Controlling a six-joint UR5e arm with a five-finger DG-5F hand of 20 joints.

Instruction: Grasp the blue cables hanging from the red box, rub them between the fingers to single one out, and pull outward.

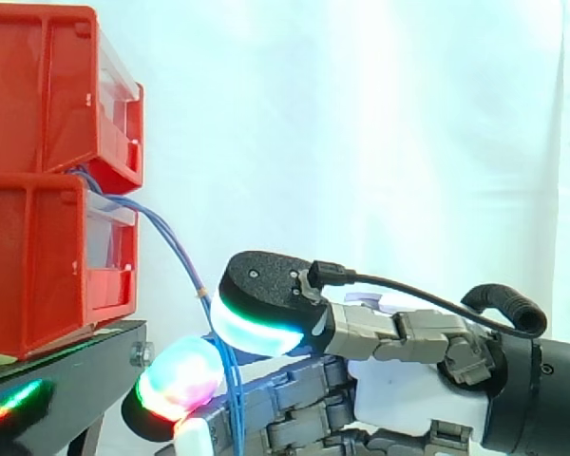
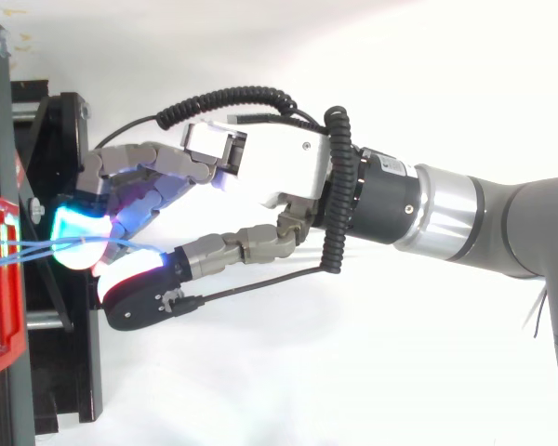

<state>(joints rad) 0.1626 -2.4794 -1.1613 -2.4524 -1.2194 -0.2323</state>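
Note:
Thin blue cables point(image 1: 176, 249) come out between the two stacked red bins point(image 1: 33, 114) and drape down to the right into my hand point(image 1: 408, 389). There they run between the thumb's green-glowing pad point(image 1: 256, 318) above and a red-green fingertip pad point(image 1: 176, 380) below, then hang on downward. From above, the cables point(image 2: 37, 245) stretch from the red bin point(image 2: 0, 353) across a cyan fingertip pad point(image 2: 79, 225) to the thumb. The hand point(image 2: 270, 167) has its fingers curled in against the thumb, pinching the cables.
The bins sit on a black stand point(image 1: 66, 380), whose frame point(image 2: 51, 139) lies right under the fingertips. A white curtain is behind, and the arm point(image 2: 465, 209) enters from the right.

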